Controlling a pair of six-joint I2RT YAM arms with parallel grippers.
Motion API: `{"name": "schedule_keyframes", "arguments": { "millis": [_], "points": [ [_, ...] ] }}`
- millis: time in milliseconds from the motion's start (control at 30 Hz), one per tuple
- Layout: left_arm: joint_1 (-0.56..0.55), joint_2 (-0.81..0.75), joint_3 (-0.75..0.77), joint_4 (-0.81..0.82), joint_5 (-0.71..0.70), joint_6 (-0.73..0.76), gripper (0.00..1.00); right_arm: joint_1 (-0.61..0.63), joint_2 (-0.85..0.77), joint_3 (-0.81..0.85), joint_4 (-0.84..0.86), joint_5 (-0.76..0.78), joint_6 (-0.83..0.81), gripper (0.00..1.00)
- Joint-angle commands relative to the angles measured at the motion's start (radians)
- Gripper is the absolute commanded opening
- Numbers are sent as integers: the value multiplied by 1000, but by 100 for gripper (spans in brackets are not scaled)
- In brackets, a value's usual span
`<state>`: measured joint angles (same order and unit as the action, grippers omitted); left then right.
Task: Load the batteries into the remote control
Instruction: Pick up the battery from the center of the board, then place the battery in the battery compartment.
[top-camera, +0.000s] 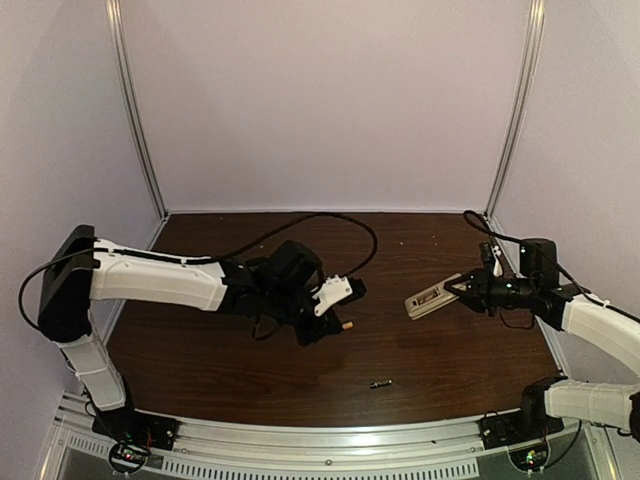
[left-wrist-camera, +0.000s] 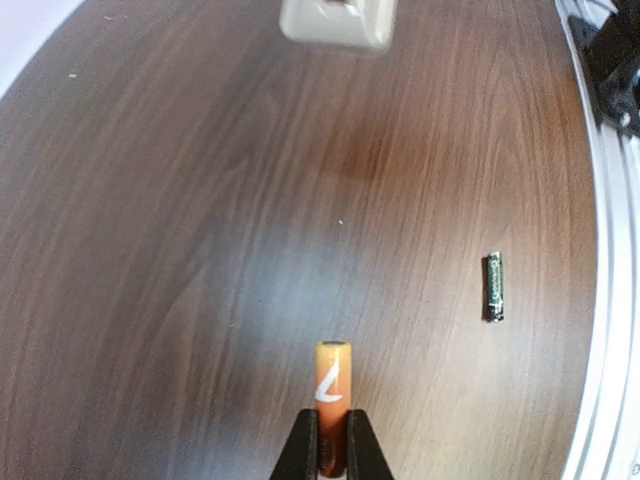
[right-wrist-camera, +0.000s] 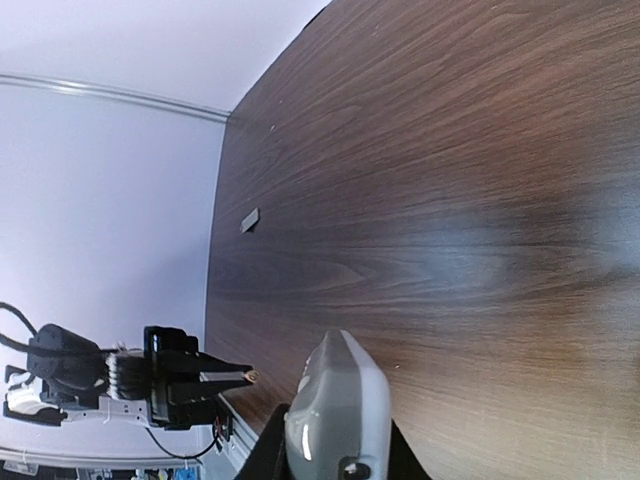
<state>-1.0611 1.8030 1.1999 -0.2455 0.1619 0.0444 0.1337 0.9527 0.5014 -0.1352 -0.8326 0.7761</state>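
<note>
My left gripper (top-camera: 338, 320) is shut on the orange battery (top-camera: 347, 325) and holds it above the table's middle. In the left wrist view the orange battery (left-wrist-camera: 333, 385) sticks out forward from between the pads (left-wrist-camera: 308, 450). The dark battery (top-camera: 379, 383) lies on the table near the front; it also shows in the left wrist view (left-wrist-camera: 494, 286). My right gripper (top-camera: 464, 290) is shut on the remote control (top-camera: 432, 298), held in the air with its free end toward the left arm. In the right wrist view the remote (right-wrist-camera: 338, 410) fills the jaws, and the left gripper (right-wrist-camera: 225, 375) faces it.
The dark wooden table (top-camera: 300, 380) is bounded by a metal rail (top-camera: 330, 440) at the front and pale walls on three sides. A small flat grey piece (right-wrist-camera: 250, 220) lies on the table toward the far side. The remote's end shows at the top of the left wrist view (left-wrist-camera: 337, 22).
</note>
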Motion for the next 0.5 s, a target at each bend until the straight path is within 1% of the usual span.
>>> {"name": "schedule_keyframes", "arguments": {
  "millis": [0,100,200,367,467],
  "points": [
    [34,-177,-110,119,-48,-95,0,109,41,-14,169,25,72,0],
    [34,-236,-117,84,-75,-111,0,178,87,-9,268,47,94,0],
    [34,-261,-111,58,-82,-131,0,244,143,-6,354,66,132,0],
    [12,-249,-93,31,-121,-134,0,330,219,-10,472,119,207,0],
    [-5,-210,-63,8,-132,-131,0,376,267,-13,531,138,251,0]
  ]
}}
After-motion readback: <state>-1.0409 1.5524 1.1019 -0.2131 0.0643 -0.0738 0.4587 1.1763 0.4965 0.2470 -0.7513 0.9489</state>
